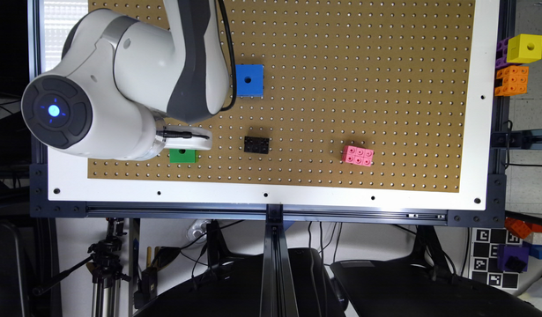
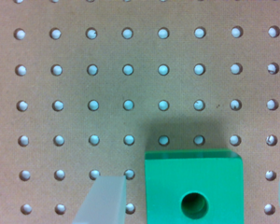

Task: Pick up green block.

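Green block on pegboard, near its front edge, partly hidden under the arm's white gripper in the exterior view. Jaws apart, either side of block, not touching; far finger cut off by frame edge.

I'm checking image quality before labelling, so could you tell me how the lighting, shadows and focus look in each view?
Exterior view: even light, sharp overall, mild glare on the white arm, which hides part of the green block. Wrist view: slightly soft; the block casts a dark shadow onto the pegboard; the translucent fingers look blurred.
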